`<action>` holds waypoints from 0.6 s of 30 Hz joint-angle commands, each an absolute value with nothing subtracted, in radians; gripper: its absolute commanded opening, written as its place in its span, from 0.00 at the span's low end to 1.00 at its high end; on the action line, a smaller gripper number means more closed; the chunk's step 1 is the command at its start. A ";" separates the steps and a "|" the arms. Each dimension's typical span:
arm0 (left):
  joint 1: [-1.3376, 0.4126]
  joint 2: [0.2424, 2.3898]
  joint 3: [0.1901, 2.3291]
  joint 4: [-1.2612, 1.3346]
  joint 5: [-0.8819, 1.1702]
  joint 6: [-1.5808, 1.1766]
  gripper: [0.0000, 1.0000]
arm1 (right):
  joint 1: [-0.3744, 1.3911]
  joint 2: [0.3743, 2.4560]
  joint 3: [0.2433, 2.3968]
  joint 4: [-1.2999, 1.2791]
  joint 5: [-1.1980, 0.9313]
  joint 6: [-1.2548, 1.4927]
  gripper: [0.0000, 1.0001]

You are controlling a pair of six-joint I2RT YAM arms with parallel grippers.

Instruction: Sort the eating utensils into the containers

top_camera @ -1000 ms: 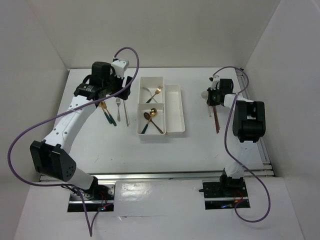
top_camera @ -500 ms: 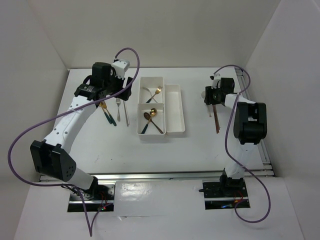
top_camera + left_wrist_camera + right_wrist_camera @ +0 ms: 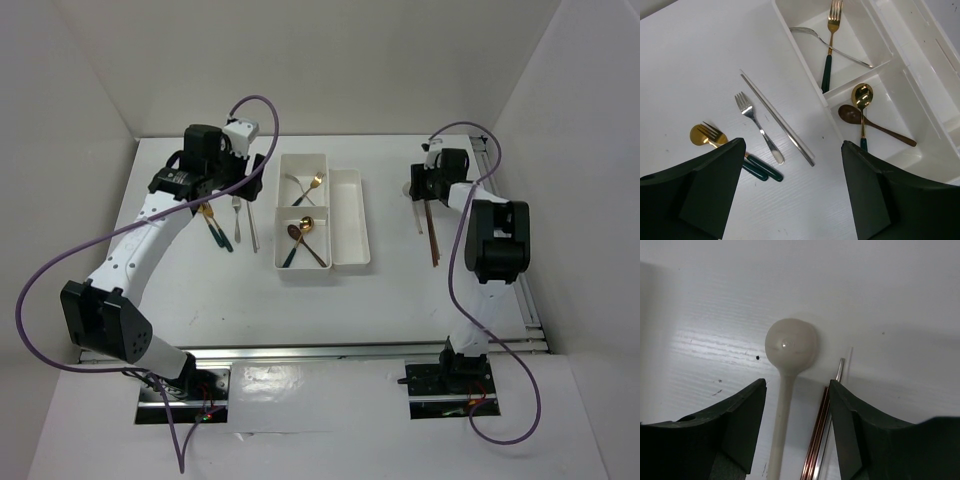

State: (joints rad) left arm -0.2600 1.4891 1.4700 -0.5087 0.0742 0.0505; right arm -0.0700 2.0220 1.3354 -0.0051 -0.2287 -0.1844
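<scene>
Right claw point(image 3: 796, 390): jaws apart, low over tabletop point(image 3: 880, 285), straddling the white spoon point(image 3: 790, 345). Handle runs back between the fingers, bowl just ahead of the tips. Brown chopsticks point(image 3: 816, 440) lie just beside, parallel. Right arm is nearer.
Left claw point(image 3: 792, 150): apart, empty, above silver fork point(image 3: 757, 127).
Wide tray point(image 3: 303, 206): two forks in far compartment, two spoons in near one. Narrow tray point(image 3: 350, 215): nothing seen.

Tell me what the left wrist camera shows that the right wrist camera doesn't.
Left wrist only: the tray holding two forks and two spoons, plus a silver fork, silver chopsticks and a gold-and-green pair loose on the table. Right wrist only: a white spoon beside brown chopsticks. Both: white table and an open gripper, the left gripper in one, the right gripper in the other.
</scene>
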 commanded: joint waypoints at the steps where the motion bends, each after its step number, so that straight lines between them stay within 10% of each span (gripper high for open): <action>1: -0.245 1.503 1.499 -0.479 0.057 0.058 0.91 | -0.055 2.051 1.403 0.054 -0.221 -0.189 0.61; 18: -0.216 1.503 1.499 -0.479 0.057 0.058 0.91 | 0.018 2.186 1.489 0.064 -0.111 -0.189 0.58</action>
State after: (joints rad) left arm -0.2291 1.4910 1.4700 -0.5083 0.0639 0.0509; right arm 0.0132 2.1574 1.4384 0.0181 -0.1661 -0.1810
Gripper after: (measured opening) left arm 0.913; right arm 0.584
